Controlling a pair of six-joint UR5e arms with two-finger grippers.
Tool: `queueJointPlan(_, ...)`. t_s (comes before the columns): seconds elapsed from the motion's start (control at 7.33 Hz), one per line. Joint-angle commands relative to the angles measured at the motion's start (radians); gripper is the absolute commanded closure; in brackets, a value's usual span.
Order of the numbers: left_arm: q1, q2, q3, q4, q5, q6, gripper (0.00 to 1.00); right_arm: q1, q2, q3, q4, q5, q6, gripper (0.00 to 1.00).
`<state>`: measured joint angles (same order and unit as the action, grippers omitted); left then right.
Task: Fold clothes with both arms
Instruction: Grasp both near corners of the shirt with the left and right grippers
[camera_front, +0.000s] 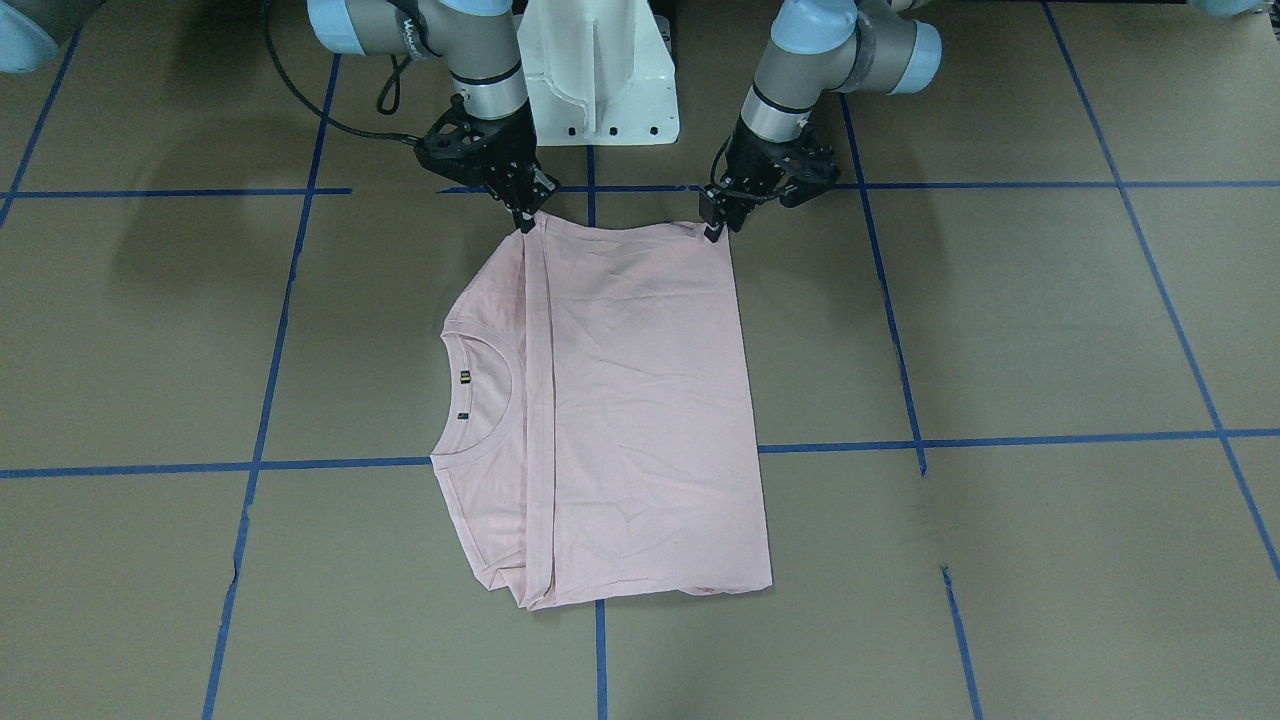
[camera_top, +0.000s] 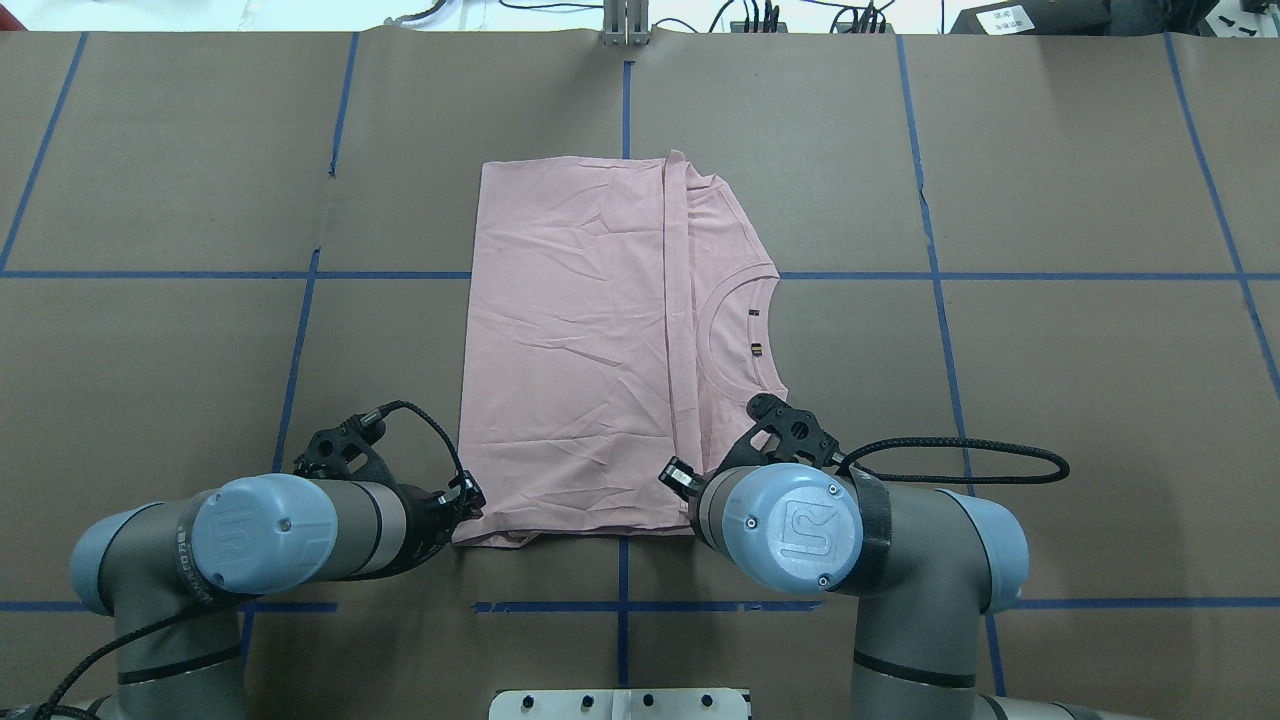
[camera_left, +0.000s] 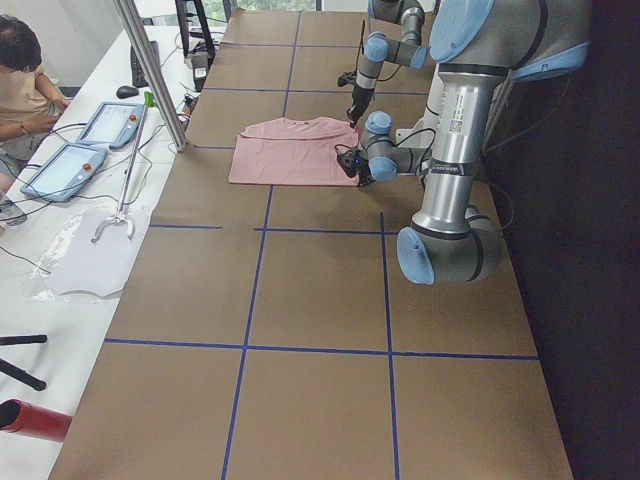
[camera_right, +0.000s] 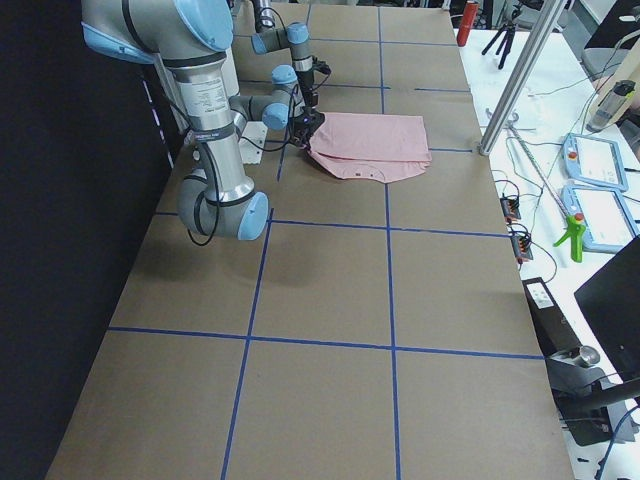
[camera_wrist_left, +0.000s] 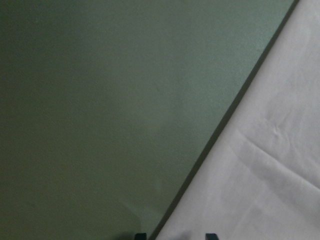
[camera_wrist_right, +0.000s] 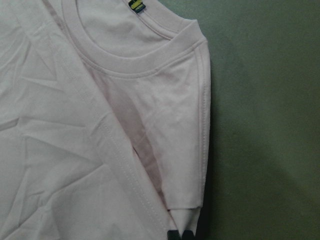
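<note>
The table is covered in flat brown sheeting, marked into large squares by blue tape lines. A pale pink T-shirt lies flat near the middle, folded into a rough rectangle. Its neckline is toward the robot's right, and it covers a crossing of two lines.

Brown table, blue tape grid — white pedestal at edge; person beside two tablets.

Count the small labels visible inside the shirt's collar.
2: a yellow-striped label nearer the robot and a dark label just beyond it. The folded T-shirt may hide others.
</note>
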<state>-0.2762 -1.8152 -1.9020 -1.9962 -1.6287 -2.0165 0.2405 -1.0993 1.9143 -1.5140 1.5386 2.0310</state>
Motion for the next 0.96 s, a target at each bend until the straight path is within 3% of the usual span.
queueJointPlan(0.0,0.0,0.004,0.0,0.001,0.001,-0.001,0.5,0.0,0.001,0.0,0.0,0.0,0.0,1.0)
queueJointPlan(0.41,0.002,0.004,0.001,0.004,0.001,-0.001,0.53,0.0,0.001,0.006,0.0,0.0,0.0,1.0)
queueJointPlan(0.68,0.002,0.0,0.0,0.004,0.001,-0.002,0.99,0.0,0.001,0.005,0.0,0.0,0.0,1.0)
queueJointPlan(0.82,0.002,0.0,-0.009,0.004,0.001,-0.002,1.0,0.0,0.001,0.003,0.0,0.0,0.0,1.0)
